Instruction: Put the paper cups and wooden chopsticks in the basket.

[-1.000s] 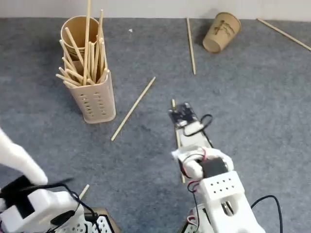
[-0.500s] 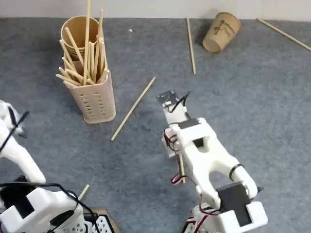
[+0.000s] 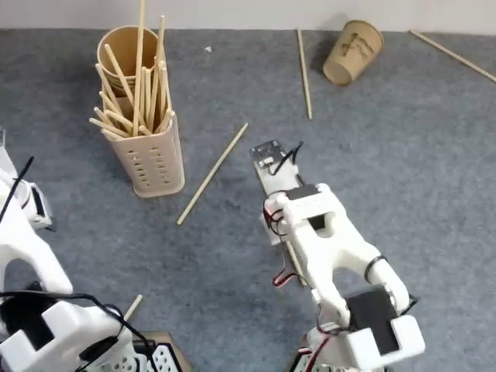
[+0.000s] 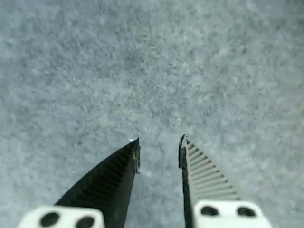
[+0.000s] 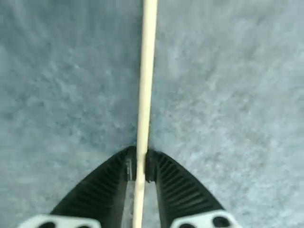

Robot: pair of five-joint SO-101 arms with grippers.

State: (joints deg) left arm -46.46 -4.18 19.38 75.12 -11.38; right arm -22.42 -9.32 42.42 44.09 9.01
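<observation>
Right gripper (image 5: 137, 164) pinching chopstick (image 5: 146, 71); stick runs straight out between jaws over carpet (image 5: 237, 95). Left gripper (image 4: 159, 152) spread above carpet, holding nothing. Since a second ago: right arm stretched forward, left arm shifted along left edge. Basket (image 3: 155, 163) upright, holds cup (image 3: 116, 39) and bundle of sticks (image 3: 147, 93). Second cup (image 3: 353, 52) on its side at far edge.

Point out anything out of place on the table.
A cup lies tipped on its side at the far edge, outside the basket. Chopsticks lie loose on the carpet: a far chopstick beside that cup, a slanted chopstick near the basket. The right tool is shut on a third chopstick.
</observation>
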